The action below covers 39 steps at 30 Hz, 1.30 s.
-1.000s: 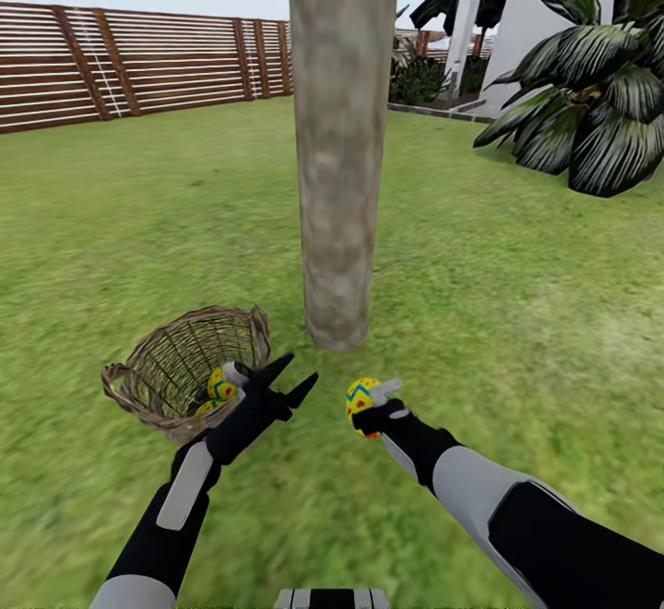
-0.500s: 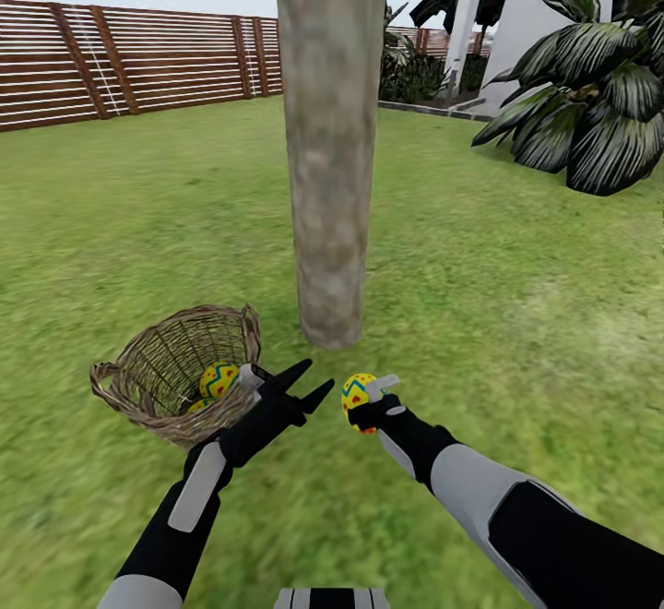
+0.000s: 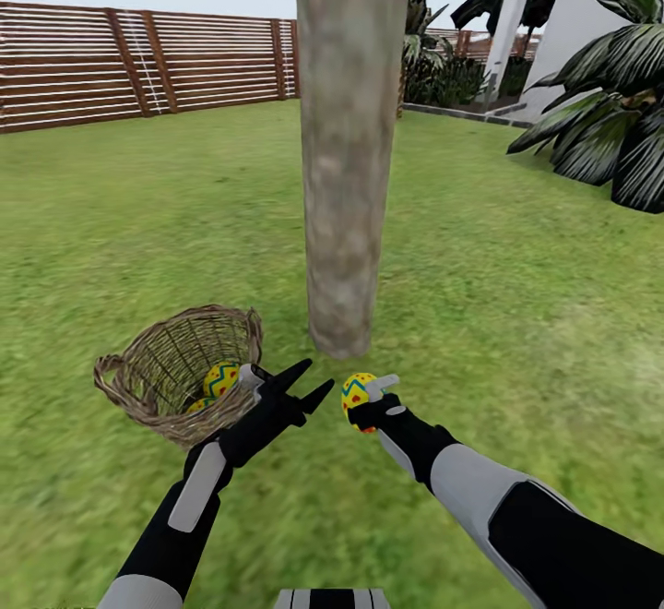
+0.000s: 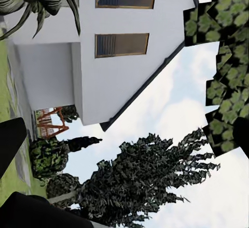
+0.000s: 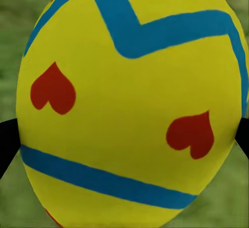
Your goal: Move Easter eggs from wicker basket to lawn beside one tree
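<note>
Right hand [image 3: 367, 403] clamped on egg [image 3: 356, 395], held low near tree [image 3: 346, 221] for placing on lawn [image 3: 516, 314]. Left hand [image 3: 300, 387] spread wide, empty. Probably two eggs [image 3: 219, 378] remain in basket [image 3: 138, 388].

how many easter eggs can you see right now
3. One egg is held in the right tool above the lawn near the tree trunk. Two lie in the wicker basket: one plainly, one mostly hidden by the rim.

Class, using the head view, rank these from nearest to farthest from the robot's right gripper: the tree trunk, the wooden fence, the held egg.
1. Held egg, in the right gripper.
2. Tree trunk, just ahead.
3. Wooden fence, far back left.
</note>
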Motion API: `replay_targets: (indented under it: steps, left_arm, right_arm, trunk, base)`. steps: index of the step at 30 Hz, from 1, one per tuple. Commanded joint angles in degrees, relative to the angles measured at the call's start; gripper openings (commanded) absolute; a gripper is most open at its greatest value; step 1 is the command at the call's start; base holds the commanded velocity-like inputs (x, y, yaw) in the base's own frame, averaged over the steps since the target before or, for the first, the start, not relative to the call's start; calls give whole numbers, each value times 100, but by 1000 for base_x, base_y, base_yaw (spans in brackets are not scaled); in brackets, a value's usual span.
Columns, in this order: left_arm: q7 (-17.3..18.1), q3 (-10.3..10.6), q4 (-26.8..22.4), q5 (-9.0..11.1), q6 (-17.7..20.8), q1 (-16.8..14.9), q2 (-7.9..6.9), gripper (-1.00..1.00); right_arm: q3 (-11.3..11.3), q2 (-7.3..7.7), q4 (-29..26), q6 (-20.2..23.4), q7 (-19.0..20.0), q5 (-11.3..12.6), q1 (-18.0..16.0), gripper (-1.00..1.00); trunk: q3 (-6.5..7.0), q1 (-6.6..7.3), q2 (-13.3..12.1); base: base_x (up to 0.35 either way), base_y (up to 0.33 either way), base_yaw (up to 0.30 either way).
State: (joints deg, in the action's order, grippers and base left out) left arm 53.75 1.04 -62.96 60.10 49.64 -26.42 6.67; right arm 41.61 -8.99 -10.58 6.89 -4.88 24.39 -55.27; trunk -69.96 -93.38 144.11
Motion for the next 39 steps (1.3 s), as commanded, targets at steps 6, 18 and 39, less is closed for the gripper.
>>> replay_targets:
  steps: [6,18,39]
  left_arm:
    - [7,9,-52,18,28,-1,1,100]
    - [18,10,-263,19,76,4,-6,100]
    - [21,528,-954,530,99,146,-74,100]
  right_arm:
    - [66,-19,-14,24,-30,-22,6,-100]
    - [40,-18,6,31,-539,-154,0,-100]
    - [699,-7,-165,-199,-479,-248,-37,-100]
  trunk:
    - [-2,0,2]
    - [-245,-28,16]
    - [-710,-82,44]
  base:
    - [8,-9,25]
    - [0,0,0]
    - [0,0,0]
